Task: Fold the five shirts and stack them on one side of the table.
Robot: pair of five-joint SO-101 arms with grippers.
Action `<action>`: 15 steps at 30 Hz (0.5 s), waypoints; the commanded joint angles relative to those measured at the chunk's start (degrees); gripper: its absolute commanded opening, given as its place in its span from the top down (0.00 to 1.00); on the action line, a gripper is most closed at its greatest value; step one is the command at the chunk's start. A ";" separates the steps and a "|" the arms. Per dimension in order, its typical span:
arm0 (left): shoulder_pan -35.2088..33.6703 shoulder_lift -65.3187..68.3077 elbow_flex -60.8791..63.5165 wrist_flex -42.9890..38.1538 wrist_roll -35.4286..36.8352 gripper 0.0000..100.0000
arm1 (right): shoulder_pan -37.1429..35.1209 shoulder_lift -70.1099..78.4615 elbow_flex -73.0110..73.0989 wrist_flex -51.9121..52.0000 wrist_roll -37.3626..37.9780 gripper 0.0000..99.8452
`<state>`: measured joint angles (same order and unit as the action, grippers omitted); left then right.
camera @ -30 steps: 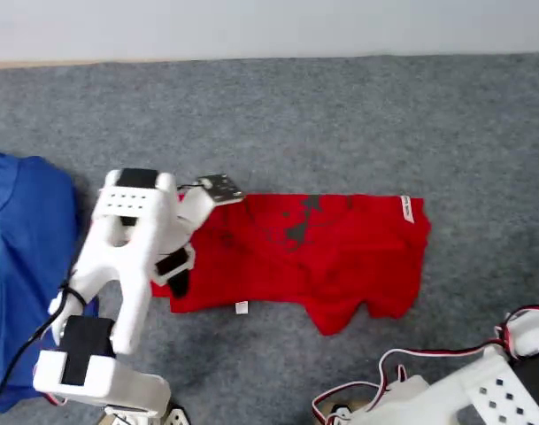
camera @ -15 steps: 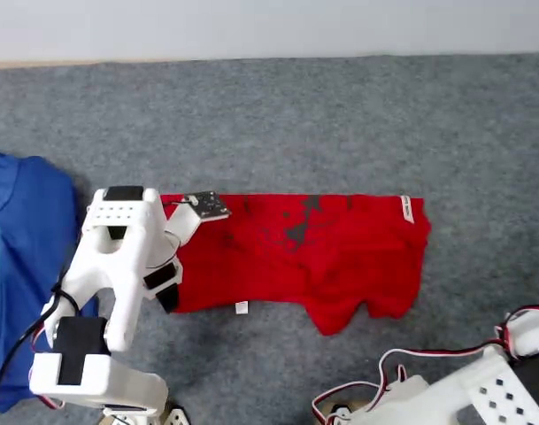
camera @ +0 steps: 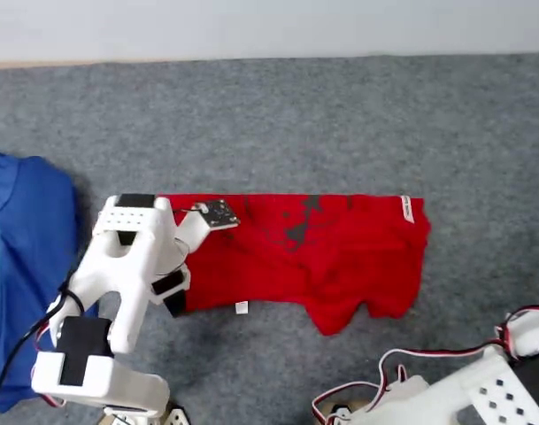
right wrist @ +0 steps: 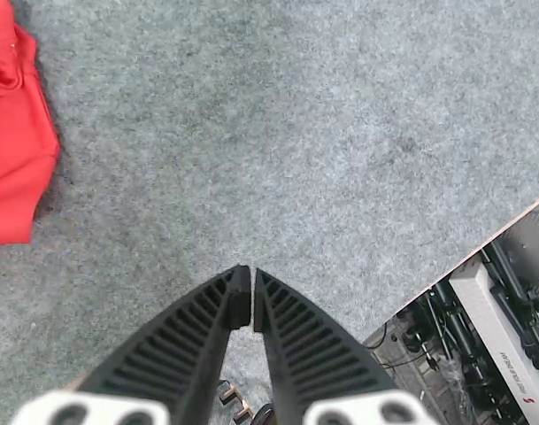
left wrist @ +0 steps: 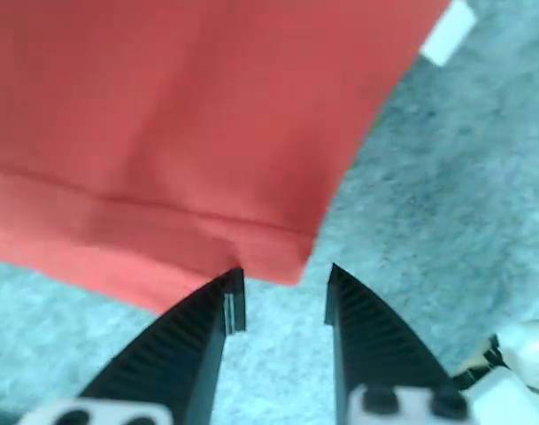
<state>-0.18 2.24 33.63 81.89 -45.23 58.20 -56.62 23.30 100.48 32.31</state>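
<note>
Blue shirt (camera: 30, 257) lay at the worktop's (camera: 340, 115) left edge. Beside it the left hand (left wrist: 282, 282) stood released, fingertips either side of the red shirt's (camera: 313, 248) left hem corner. Farther right, the right hand (right wrist: 251, 288) was clenched on nothing above grey worktop.

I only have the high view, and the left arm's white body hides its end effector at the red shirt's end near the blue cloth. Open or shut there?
Observer: Open. The left wrist view shows the left end effector straddling a hemmed corner of the red fabric shirt.
Operator: And the other arm's?
Observer: The right end effector is shut, above bare grey felt table surface.
Operator: Anything near it?
Observer: Past the table's edge, cables and hardware.
</note>
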 commanded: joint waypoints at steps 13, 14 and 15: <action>1.32 -1.76 0.66 -4.40 1.05 0.84 | 0.22 -0.31 -0.35 2.33 0.70 0.99; 1.23 -0.62 0.40 -4.40 1.05 0.84 | 0.22 -0.31 -0.35 2.33 0.70 0.99; 1.14 0.97 0.22 -4.40 1.05 0.84 | 0.22 -0.31 -0.35 2.33 0.70 0.99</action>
<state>0.88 2.33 34.15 78.20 -44.70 58.20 -56.62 23.30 100.48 32.31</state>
